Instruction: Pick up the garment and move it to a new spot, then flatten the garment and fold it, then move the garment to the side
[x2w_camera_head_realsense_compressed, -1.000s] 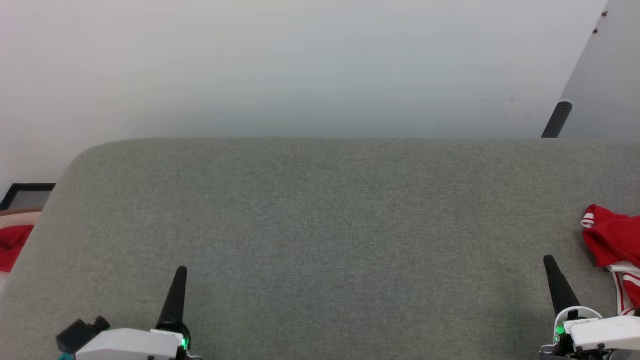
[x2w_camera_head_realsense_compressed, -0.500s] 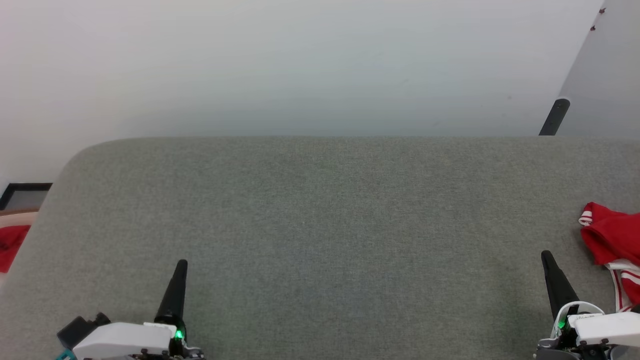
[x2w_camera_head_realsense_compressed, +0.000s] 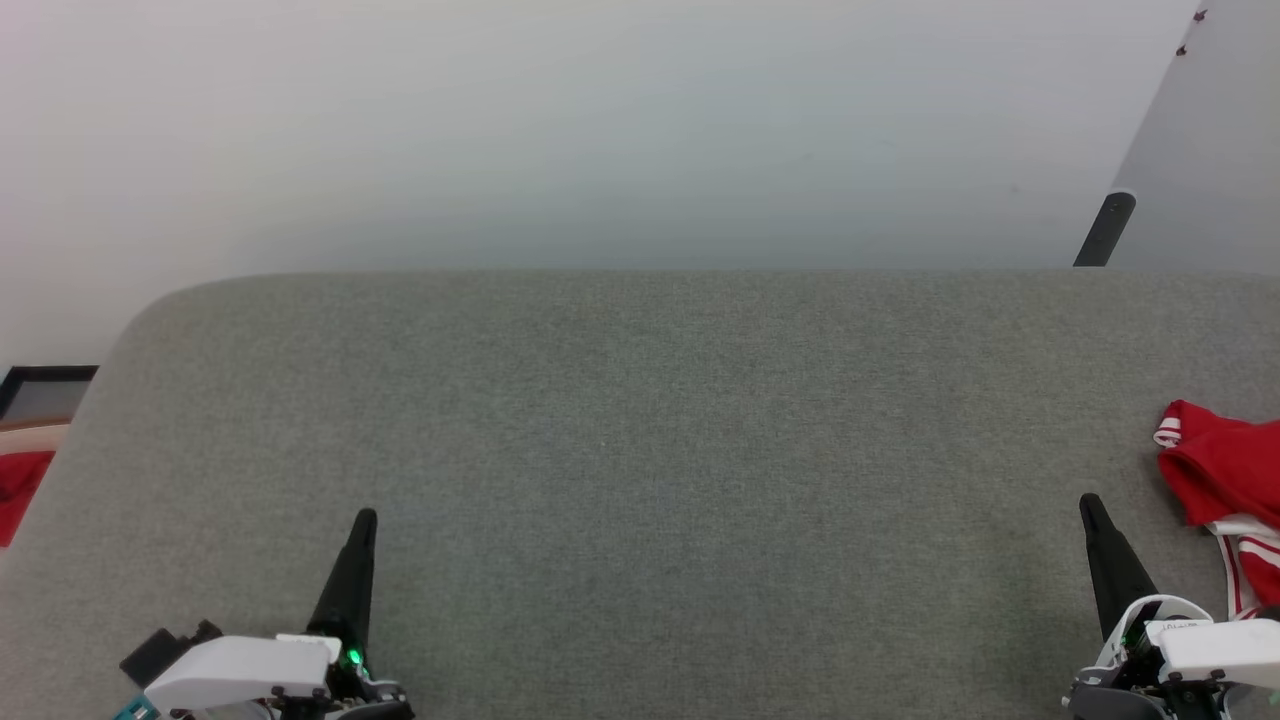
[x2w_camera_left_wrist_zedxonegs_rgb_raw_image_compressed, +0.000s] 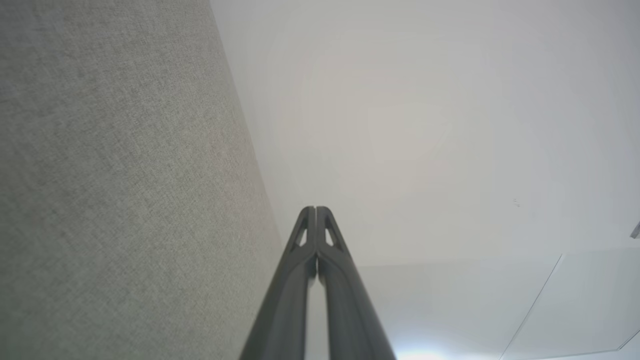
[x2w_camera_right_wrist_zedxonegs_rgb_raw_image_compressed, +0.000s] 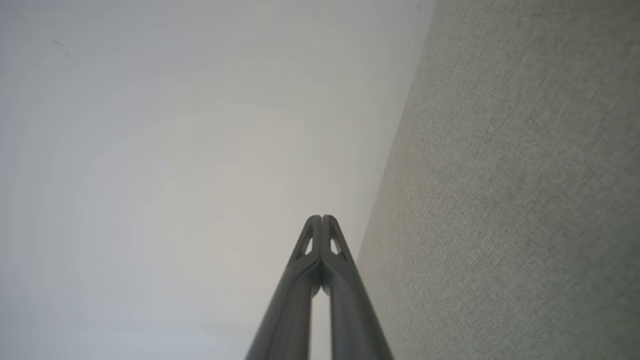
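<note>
The garment (x2w_camera_head_realsense_compressed: 1225, 480), red with white striped trim, lies bunched at the far right edge of the grey table (x2w_camera_head_realsense_compressed: 650, 450), partly cut off by the head view's border. My right gripper (x2w_camera_head_realsense_compressed: 1090, 505) is shut and empty, hovering just left of the garment without touching it. At the lower left my left gripper (x2w_camera_head_realsense_compressed: 365, 520) is shut too, with nothing in it. Each wrist view shows its own tips pressed together, left gripper (x2w_camera_left_wrist_zedxonegs_rgb_raw_image_compressed: 316, 209) and right gripper (x2w_camera_right_wrist_zedxonegs_rgb_raw_image_compressed: 321, 218), above the grey cloth surface.
A pale wall lies beyond the table's far edge. A dark table leg (x2w_camera_head_realsense_compressed: 1103, 230) stands at the upper right. Off the table's left side sit a dark frame (x2w_camera_head_realsense_compressed: 40, 385) and another red cloth (x2w_camera_head_realsense_compressed: 15, 490).
The head view has shifted slightly, so the scene sits a bit further left. Both grippers stay shut and their tips sit a little higher in the picture.
</note>
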